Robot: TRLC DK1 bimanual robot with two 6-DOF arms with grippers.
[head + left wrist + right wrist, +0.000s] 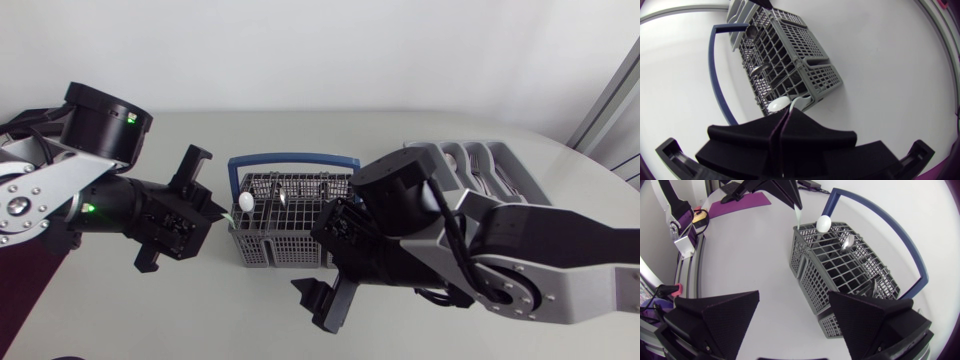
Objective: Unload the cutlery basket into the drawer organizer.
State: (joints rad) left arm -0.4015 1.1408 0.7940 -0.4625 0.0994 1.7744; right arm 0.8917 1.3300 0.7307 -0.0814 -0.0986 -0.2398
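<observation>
Standing in grey basket (262,245), metal cutlery (847,241); left jaws pinching pale green utensil at basket rim; right jaws spread.

The left arm (70,195) comes in from the left, and the left gripper (222,216) points right with its fingers pressed together on a pale green utensil. The right arm (540,255) reaches past the middle. The right gripper (322,300) angles toward the near edge, fingers spread wide.
</observation>
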